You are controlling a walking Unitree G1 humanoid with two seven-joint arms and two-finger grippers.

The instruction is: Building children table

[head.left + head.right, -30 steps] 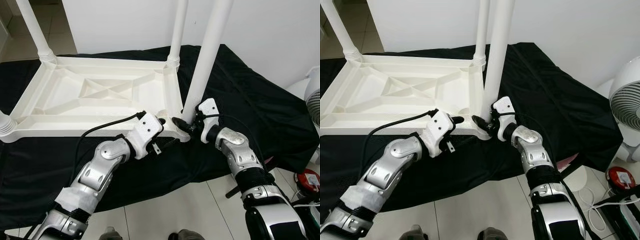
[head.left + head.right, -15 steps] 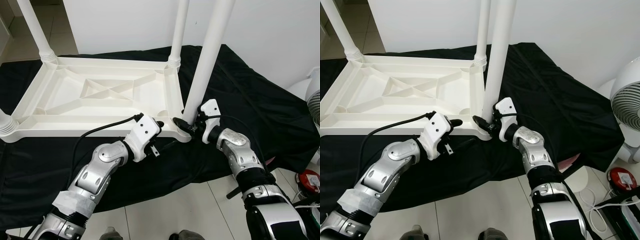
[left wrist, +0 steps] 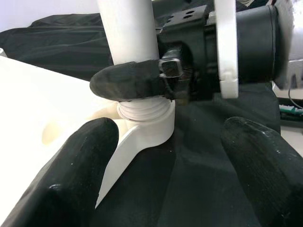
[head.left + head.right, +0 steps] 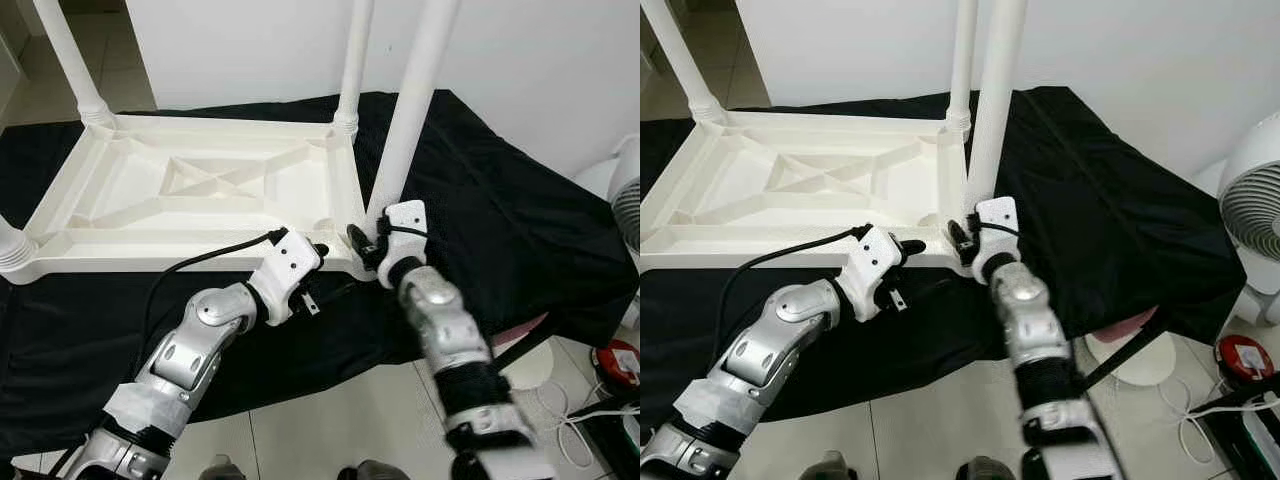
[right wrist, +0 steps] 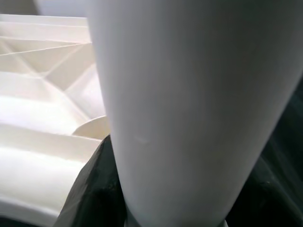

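Gripping the white leg [image 4: 405, 130] at its threaded base, our right end effector [image 4: 366, 243] sits beside the released left end effector [image 4: 318, 250], both at the upturned white ribbed tabletop [image 4: 190, 190] on black cloth [image 4: 500, 210].

My two arms are silver, jointed shells with black bands between the segments. The left forearm [image 4: 195, 340] carries a white padded wrap lower down, and a black cable [image 4: 205, 255] loops along it to the white wrist housing. My left gripper [image 3: 165, 156] has thick, rounded black fingers [image 3: 71, 175]. The right gripper [image 4: 362, 243] sits under a white bracket with a thin black cable crossing it.
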